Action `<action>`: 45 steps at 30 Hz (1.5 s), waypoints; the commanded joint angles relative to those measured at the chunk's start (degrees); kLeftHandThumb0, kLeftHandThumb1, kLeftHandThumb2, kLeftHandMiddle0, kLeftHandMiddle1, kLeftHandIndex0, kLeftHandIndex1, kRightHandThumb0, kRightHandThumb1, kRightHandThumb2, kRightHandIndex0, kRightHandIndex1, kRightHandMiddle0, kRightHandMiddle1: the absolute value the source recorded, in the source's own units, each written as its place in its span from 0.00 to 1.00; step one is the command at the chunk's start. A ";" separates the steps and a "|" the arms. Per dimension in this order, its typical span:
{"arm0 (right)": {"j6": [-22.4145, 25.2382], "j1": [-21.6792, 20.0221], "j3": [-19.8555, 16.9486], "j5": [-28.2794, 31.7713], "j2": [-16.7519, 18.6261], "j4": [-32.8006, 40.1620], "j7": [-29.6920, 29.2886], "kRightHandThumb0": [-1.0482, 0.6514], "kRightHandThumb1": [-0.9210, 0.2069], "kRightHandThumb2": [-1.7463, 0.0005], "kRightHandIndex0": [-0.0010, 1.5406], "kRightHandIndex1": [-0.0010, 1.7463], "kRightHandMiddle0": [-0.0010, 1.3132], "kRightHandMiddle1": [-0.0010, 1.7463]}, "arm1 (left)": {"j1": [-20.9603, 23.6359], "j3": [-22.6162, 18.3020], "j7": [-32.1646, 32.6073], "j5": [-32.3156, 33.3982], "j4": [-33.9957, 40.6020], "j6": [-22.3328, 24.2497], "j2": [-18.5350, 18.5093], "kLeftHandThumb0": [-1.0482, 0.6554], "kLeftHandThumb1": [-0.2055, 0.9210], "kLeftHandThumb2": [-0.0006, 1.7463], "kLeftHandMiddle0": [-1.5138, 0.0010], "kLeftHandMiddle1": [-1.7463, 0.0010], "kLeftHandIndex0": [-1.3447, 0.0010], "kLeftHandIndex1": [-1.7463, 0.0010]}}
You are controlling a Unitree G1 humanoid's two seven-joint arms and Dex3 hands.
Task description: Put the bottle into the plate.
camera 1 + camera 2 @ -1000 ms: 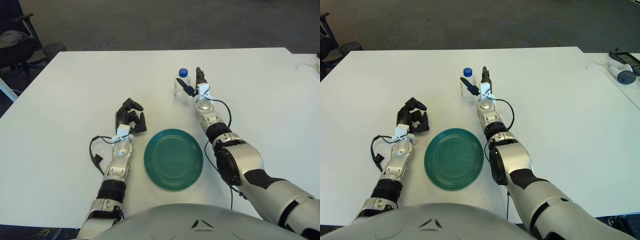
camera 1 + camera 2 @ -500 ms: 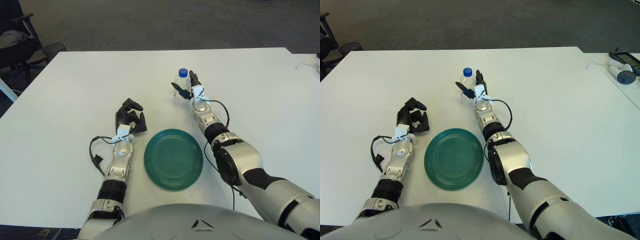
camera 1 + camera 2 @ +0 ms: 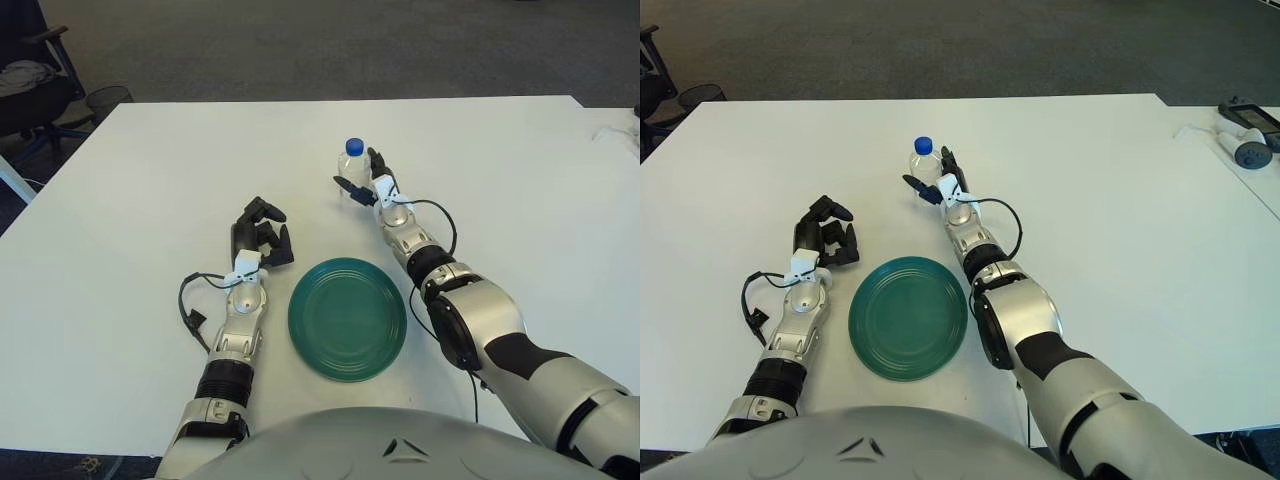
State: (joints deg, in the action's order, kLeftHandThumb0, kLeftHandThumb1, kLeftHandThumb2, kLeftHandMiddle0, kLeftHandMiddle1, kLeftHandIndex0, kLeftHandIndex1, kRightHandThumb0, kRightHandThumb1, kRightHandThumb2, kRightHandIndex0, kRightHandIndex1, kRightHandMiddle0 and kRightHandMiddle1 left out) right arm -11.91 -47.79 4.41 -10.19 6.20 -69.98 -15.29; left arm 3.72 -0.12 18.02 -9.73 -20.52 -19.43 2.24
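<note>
A small clear bottle with a blue cap (image 3: pixel 351 163) stands upright on the white table, well beyond the green plate (image 3: pixel 300 318). My right hand (image 3: pixel 362 183) is at the bottle's right side with its fingers wide open. The bottle also shows in the right eye view (image 3: pixel 923 160). The plate lies flat near the table's front edge, between my two arms, with nothing in it. My left hand (image 3: pixel 262 236) rests on the table left of the plate, fingers curled, holding nothing.
A dark office chair (image 3: pixel 25 90) and a bin stand off the table's far left corner. White devices with a cable (image 3: pixel 1243 138) lie at the far right on a neighbouring table. The table's far edge (image 3: pixel 340 99) lies beyond the bottle.
My right hand has swung left against the bottle, still open. The bottle has shifted a little to the left with the hand. The left hand has not moved.
</note>
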 commanded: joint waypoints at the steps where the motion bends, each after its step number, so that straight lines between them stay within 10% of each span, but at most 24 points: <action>1: 0.76 -1.26 0.12 -0.59 -0.05 -0.89 -0.18 0.00 0.00 0.89 0.03 0.01 0.02 0.01 | -1.44 -0.05 0.22 -0.61 -1.64 2.09 -0.04 0.30 0.32 0.87 0.16 0.00 0.45 0.00; 22: 0.50 -1.28 0.28 -0.94 0.66 -1.97 -2.11 0.00 0.00 0.89 0.08 0.01 0.00 0.12 | -1.15 -0.06 0.29 -0.30 -1.92 2.09 0.06 0.30 0.32 0.87 0.15 0.00 0.45 0.00; 30: 0.69 -1.65 -2.04 0.81 2.07 -2.38 -5.88 0.01 0.00 0.92 0.19 0.07 0.00 0.45 | -1.22 -0.15 0.31 -0.22 -1.93 2.09 0.09 0.30 0.31 0.87 0.16 0.00 0.44 0.00; 34: -1.63 -1.26 -4.64 3.14 2.87 -2.29 -6.94 0.16 0.05 0.96 0.26 0.77 0.11 0.89 | -1.10 -0.20 0.23 -0.09 -2.58 1.39 0.02 0.30 0.31 0.87 0.16 0.00 0.44 0.00; 39: -5.40 -1.02 -7.99 6.07 4.20 -2.32 -8.42 0.38 0.10 0.94 0.46 0.96 0.42 0.98 | -0.95 -0.26 0.51 -0.36 -3.00 0.38 -0.07 0.30 0.31 0.87 0.16 0.00 0.44 0.00; 45: -7.97 -2.09 -10.59 8.16 6.03 -2.72 -11.81 0.51 0.41 0.49 0.65 1.00 0.62 1.00 | -0.95 -0.07 0.98 -0.98 -2.80 0.82 -0.03 0.30 0.31 0.88 0.16 0.00 0.44 0.00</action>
State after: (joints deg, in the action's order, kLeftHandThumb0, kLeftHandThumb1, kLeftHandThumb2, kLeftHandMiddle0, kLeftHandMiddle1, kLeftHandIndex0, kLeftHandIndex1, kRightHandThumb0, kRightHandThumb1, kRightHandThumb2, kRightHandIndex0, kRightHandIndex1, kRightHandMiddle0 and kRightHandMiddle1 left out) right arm -17.82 -48.59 -4.87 -3.36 7.29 -72.23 -25.35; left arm 3.97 -0.25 18.79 -9.88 -21.67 -20.63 2.34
